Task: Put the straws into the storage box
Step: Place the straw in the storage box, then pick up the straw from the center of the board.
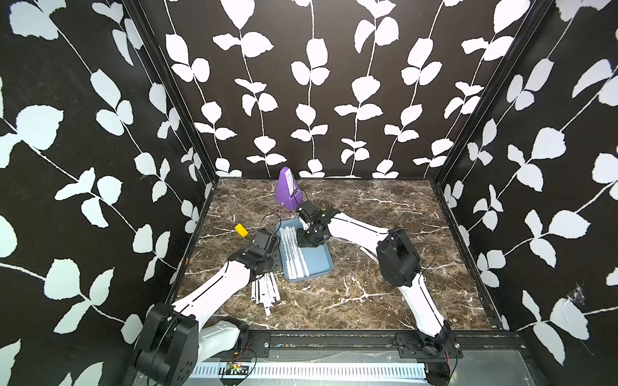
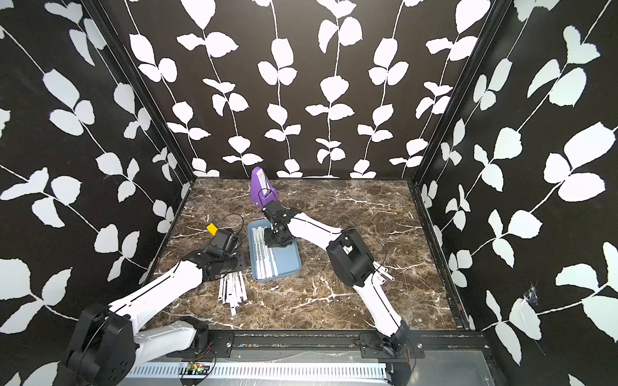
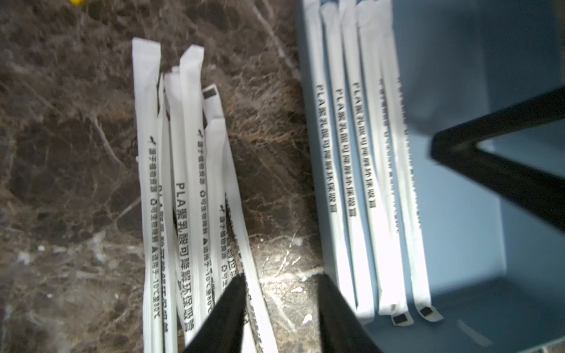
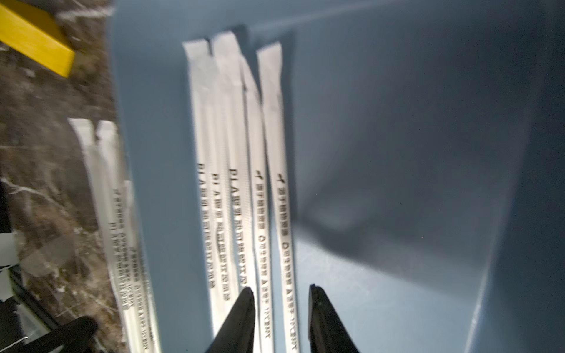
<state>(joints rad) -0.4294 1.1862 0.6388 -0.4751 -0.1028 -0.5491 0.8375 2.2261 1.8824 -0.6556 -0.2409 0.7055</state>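
While hanging low over box [image 1: 319, 260], right gripper [image 4: 281, 293]: jaws apart, clamping nothing. Fingertips [image 4: 244, 311] just above straws [image 4: 244, 183] lying flat on box floor. Two straws running through gap between them, contact not clear. Roughly five straws in box, side by side, lengthwise, crowded toward wall nearer left arm, dark print up. Blurry wrist view, count not firm.

Box on table [image 1: 384, 217] about midway, a bit toward left arm, long side running front to back, just in front of metronome [image 1: 288, 188].

Left gripper [image 3: 281, 284]: jaws also apart, nothing between but outermost straw of pile and bare table strip separating pile [image 3: 183, 198] from box. One finger [image 3: 230, 314] overlapping pile, touching or not cannot tell. Other finger close by box's outer wall. Gripper itself hidden under wrist in both top views.

Pile loose on table just beside box, outside it, on left-arm side, roughly parallel to it. Straws there overlapping and fanning slightly toward front edge, far ends tucked under left wrist in both top views.

Few more straws [image 2: 384, 271] on table well apart from box, beside right arm's elbow, partly hidden by it.

Yellow block [image 1: 241, 230] on table behind left wrist, near box's far corner, not touching box.
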